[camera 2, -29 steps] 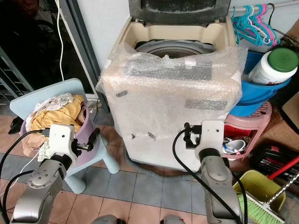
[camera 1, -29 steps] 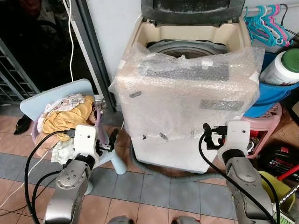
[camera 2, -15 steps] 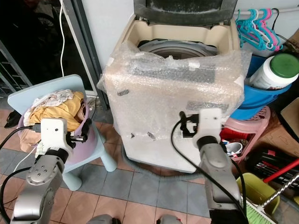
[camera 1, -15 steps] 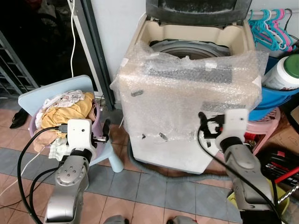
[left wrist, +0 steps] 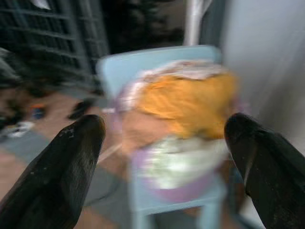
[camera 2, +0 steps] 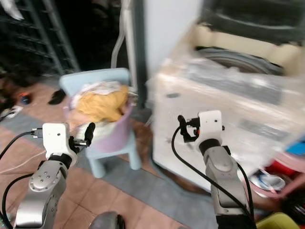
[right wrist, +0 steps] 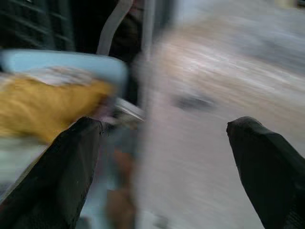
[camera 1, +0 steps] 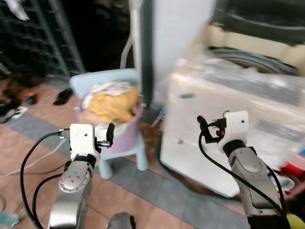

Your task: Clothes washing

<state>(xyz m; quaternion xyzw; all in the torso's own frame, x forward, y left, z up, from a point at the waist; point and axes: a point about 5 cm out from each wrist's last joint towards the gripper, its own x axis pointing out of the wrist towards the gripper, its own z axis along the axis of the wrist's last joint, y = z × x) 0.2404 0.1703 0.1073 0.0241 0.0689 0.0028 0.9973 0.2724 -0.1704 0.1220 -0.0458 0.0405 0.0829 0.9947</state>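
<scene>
A purple laundry basket (camera 1: pixel 120 141) heaped with yellow and white clothes (camera 1: pixel 113 103) sits on a small light-blue chair (camera 1: pixel 96 79). To its right stands the washing machine (camera 1: pixel 238 114), wrapped in bubble wrap, its drum (camera 1: pixel 257 61) showing at the top. My left gripper (camera 1: pixel 109 135) hovers just in front of the basket; the left wrist view shows the left gripper (left wrist: pixel 164 129) open, with the clothes (left wrist: pixel 186 100) beyond its fingers. My right gripper (camera 1: pixel 202 128) is held before the machine's front. In the right wrist view the right gripper (right wrist: pixel 164 129) is open and holds nothing. All views are blurred.
A dark doorway with a metal grille (camera 1: pixel 43 38) lies at the left, with shoes (camera 1: pixel 62 97) on the tiled floor. A white cable (camera 1: pixel 31 164) trails across the floor. A grey door post (camera 1: pixel 147 47) stands between chair and machine.
The whole picture has swung to the left and blurred, so the camera moved. Chair and basket now sit nearer the middle. Both arms keep about the same raised pose.
</scene>
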